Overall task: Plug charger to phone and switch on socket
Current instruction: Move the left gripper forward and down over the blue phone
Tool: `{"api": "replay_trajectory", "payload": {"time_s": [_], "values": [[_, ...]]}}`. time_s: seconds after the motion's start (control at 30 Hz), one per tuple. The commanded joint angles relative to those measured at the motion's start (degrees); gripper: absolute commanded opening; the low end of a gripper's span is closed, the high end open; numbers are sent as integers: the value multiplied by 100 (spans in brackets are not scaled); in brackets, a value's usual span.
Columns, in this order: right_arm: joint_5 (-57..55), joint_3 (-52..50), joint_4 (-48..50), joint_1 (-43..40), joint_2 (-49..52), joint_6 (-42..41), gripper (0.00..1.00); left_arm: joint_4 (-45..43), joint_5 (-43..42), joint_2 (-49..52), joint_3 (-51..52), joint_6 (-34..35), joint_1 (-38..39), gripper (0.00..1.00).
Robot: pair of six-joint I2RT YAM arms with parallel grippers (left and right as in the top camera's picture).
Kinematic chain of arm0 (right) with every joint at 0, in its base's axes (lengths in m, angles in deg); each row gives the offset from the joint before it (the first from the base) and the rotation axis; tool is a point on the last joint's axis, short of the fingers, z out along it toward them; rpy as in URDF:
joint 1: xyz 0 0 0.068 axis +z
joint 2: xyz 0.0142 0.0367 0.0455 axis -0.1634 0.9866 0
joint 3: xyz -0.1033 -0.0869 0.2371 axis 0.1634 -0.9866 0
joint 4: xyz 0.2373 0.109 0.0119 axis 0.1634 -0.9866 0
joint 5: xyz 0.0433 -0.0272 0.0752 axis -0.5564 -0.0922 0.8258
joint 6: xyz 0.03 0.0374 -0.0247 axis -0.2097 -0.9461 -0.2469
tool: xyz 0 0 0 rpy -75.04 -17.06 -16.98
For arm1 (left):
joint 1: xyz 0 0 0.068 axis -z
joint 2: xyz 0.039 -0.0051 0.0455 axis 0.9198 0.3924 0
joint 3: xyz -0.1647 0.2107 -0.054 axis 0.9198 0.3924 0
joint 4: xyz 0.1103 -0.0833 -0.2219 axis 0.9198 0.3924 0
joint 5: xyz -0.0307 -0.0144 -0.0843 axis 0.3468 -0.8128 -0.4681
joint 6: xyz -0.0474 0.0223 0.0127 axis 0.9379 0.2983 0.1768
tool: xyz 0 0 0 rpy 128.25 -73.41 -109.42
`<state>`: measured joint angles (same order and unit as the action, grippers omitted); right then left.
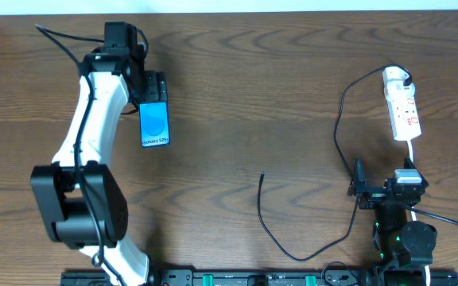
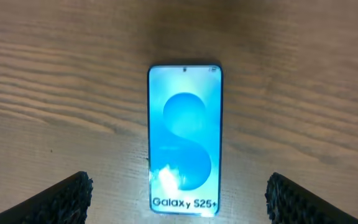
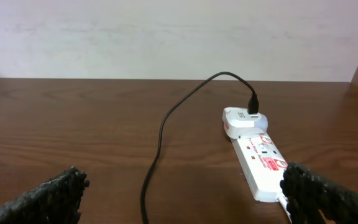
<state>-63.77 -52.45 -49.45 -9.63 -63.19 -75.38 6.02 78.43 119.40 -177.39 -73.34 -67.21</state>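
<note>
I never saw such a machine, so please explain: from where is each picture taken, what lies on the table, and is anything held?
This is a robot with two arms at a table. One picture looks down from above; the other two come from wrist cameras, so the dark shapes in their lower corners are each arm's own fingers. On the table lie a phone, a socket and a black charger, its white plug in the socket, its free end loose. The left gripper is by the phone, the right gripper faces the socket; both are open and empty.

Left hand [image 2: 179, 186], right hand [image 3: 182, 175]: jaws apart
</note>
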Motion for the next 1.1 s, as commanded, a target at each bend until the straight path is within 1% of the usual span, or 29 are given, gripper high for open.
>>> {"api": "replay_trajectory", "payload": {"time_s": [0.0, 0.17, 0.4, 0.63, 1.03, 1.07], "values": [[26, -7, -28, 33, -37, 66, 99, 280, 48, 317, -476, -79, -24, 89], [26, -7, -28, 33, -37, 68, 99, 824, 48, 844, -1056, -76, -26, 89], [26, -7, -28, 33, -37, 66, 99, 1080, 46, 1121, -1126, -44, -26, 89], [26, -7, -28, 33, -37, 66, 99, 1244, 46, 1187, -1123, -33, -26, 89], [26, -7, -28, 33, -37, 66, 99, 1228, 26, 1185, -1123, -35, -24, 89], [26, -7, -28, 33, -37, 66, 99, 1237, 24, 1187, -1121, -35, -26, 85]]}}
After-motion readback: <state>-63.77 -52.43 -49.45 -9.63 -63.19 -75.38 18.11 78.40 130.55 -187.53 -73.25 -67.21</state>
